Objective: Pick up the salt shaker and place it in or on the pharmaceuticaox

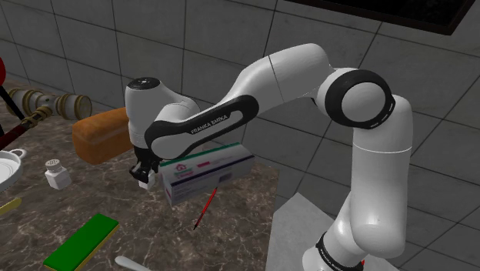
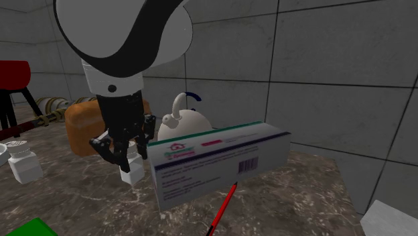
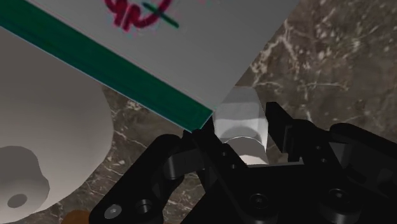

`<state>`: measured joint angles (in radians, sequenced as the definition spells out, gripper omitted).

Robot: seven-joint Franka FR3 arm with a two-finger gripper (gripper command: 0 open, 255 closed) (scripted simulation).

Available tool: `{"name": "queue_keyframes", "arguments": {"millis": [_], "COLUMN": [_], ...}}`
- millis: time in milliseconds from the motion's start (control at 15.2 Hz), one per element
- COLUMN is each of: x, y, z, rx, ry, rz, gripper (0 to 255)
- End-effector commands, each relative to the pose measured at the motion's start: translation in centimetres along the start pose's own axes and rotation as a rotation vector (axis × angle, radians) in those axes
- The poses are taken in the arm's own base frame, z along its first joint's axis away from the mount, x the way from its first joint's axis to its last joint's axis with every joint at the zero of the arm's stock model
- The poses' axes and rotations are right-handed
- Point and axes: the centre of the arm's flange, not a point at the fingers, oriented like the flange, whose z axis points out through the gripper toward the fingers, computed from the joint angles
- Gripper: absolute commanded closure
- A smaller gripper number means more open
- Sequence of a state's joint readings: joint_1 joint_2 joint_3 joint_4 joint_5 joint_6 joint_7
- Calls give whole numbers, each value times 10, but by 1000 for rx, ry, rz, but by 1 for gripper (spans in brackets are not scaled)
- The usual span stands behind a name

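Currently: shaker in the pincer, next to the box

From my console I see the gripper (image 3: 240, 137) closed down narrow on the salt shaker (image 3: 238, 114), a small pale faceted piece, with one black finger pressed on each side of it. The second exterior view shows the same grip: the gripper (image 2: 130, 157) hangs under the arm's wrist with the salt shaker (image 2: 134, 169) sticking out below the fingertips. I cannot tell whether the shaker's base touches the marble counter (image 2: 301, 194) or is clear of it.

The held shaker is just beside one end of the pharmaceutical box (image 2: 214, 157), a long white carton with a green stripe, a barcode and printed text, lying on its long side. In the wrist view the box (image 3: 159, 44) shows its green edge right by the shaker's top. In the shoulder view the gripper (image 1: 143, 178) sits at the left end of the box (image 1: 206, 168).

A second white shaker (image 1: 58, 175) stands on the counter, well apart towards that view's left. A brown loaf (image 1: 100, 135) lies behind the gripper, and a white teapot (image 2: 184, 124) stands behind the box, near the tiled wall. A red pen (image 2: 224, 204) lies in front of the box, and a green block (image 1: 81, 242) lies near the front edge.
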<state>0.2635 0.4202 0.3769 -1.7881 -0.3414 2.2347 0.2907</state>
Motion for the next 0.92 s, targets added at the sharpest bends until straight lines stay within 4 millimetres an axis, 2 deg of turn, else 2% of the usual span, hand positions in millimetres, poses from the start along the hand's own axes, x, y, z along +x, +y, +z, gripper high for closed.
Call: {"name": "queue_keyframes", "arguments": {"millis": [0, 198, 858], "x": [0, 0, 5], "y": [0, 0, 6], "z": [0, 1, -52], "rx": [0, 0, 0], "ry": [-1, -1, -1], "rz": [0, 0, 0], "gripper": [255, 255, 255]}}
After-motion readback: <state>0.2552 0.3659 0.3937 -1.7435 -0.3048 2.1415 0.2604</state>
